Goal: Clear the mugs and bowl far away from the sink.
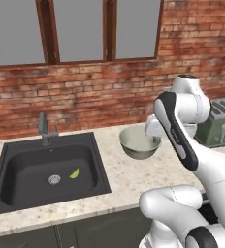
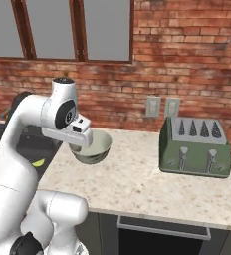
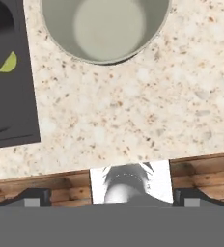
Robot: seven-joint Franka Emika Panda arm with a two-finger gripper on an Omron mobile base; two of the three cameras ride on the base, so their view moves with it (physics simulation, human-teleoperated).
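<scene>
The pale grey-beige bowl [image 1: 138, 144] [image 2: 95, 147] [image 3: 104, 26] stands upright and empty on the speckled counter, just right of the dark sink [image 1: 17, 169] [image 3: 10, 96]. My gripper [image 3: 112, 198] hovers above the counter on the near side of the bowl, looking straight down. Its two dark fingertips [image 3: 34, 198] stand wide apart, open, with nothing between them. In the right base view the white hand [image 2: 75, 130] overlaps the bowl's left rim. The mugs are out of view. A small yellow-green sliver [image 1: 74, 173] [image 3: 8, 62] lies in the basin by the drain; I cannot tell what it is.
A green four-slot toaster [image 2: 194, 147] [image 1: 220, 123] stands at the right against the brick wall, under two wall outlets [image 2: 162, 106]. The dark faucet [image 1: 45, 130] rises behind the sink. Bare speckled counter [image 2: 137, 184] runs between the bowl and the toaster.
</scene>
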